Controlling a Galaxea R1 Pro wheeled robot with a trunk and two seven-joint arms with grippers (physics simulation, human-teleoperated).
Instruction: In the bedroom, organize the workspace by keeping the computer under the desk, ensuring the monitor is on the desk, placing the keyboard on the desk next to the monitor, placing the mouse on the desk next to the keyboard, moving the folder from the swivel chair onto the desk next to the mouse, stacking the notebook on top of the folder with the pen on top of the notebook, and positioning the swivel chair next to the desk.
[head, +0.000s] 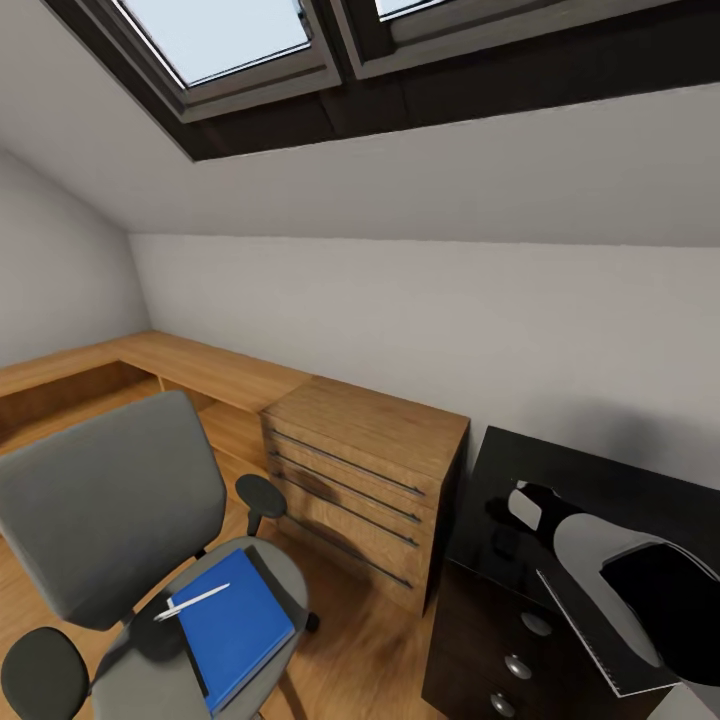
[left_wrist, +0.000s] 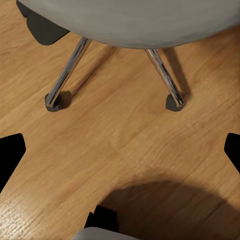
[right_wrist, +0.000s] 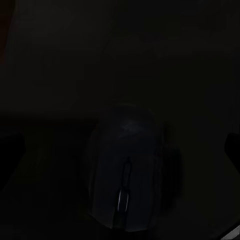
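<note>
Head view: swivel chair (head: 110, 520) lower left, blue folder (head: 235, 625) and pen (head: 192, 601) on its seat; black worktop (head: 560, 480) lower right. Left wrist view: end effector fingers (left_wrist: 11, 152) wide over floor. Right wrist view: mouse (right_wrist: 127, 175) centred below the end effector, opening unclear; descend straight, grip its sides.

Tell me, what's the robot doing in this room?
It's tidying a bedroom workspace. Its right arm reaches over the black desk, and that arm's camera looks down at the mouse in dim light. The blue folder lies on the swivel chair, with the pen on top, not moved yet.
</note>
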